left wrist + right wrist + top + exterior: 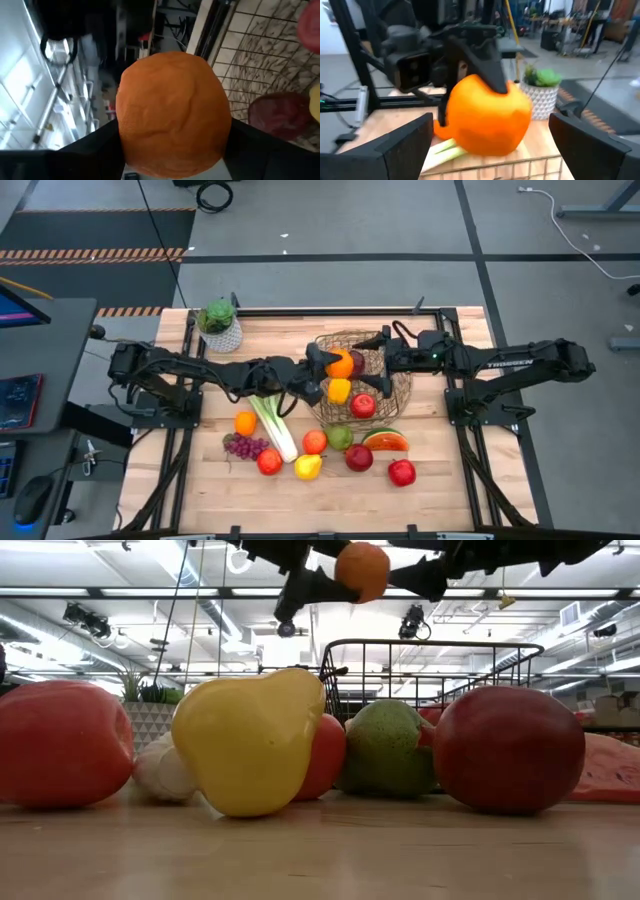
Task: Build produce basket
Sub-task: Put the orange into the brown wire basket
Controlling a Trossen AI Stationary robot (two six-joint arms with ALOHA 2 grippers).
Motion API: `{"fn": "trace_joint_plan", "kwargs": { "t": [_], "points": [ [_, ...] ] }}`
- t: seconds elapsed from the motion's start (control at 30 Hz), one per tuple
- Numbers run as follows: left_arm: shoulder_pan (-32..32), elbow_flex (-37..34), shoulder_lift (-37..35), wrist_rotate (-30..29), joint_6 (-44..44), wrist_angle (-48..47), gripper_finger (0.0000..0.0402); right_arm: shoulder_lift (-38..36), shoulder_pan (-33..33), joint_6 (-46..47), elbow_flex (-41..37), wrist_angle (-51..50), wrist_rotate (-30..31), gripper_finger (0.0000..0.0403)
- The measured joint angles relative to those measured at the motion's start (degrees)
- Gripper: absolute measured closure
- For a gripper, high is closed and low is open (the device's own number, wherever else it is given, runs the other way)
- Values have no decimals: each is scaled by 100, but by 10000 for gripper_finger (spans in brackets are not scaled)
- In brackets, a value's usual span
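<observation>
- wooden table (200, 490) under me, grey shop floor all round; a small potted plant (219, 325) sits near the far left corner.
- left gripper (337, 365) reaches in from the left, clenched on an orange (341, 364), held in the air over the basket's left rim; my low view shows the fruit well above the wire.
- left wrist view: that orange fills the picture between the two dark fingers (90, 147).
- right gripper (372, 363) comes from the right over the basket (400, 392), jaws spread wide, grasping nothing; its wrist view looks straight at the held orange.
- inside the basket i count a yellow pepper (339, 390), a red apple (363, 405) and a dark red fruit partly hidden under the grippers.
- loose on the table in front of the basket: leek (272, 423), second orange (245, 423), grapes (244, 446), yellow pear (308, 467), green pear (340, 437), watermelon slice (385, 441), several red apples.
</observation>
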Motion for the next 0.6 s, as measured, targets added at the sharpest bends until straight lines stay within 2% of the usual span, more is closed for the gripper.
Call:
{"fn": "trace_joint_plan", "kwargs": {
  "t": [0.27,0.6],
  "points": [
    [9,-2,183,-272,748,147,129,338,207,-293,4,430,254,3],
    [-23,-2,187,-271,974,199,129,549,210,-262,-1,551,551,3]
  ]
}}
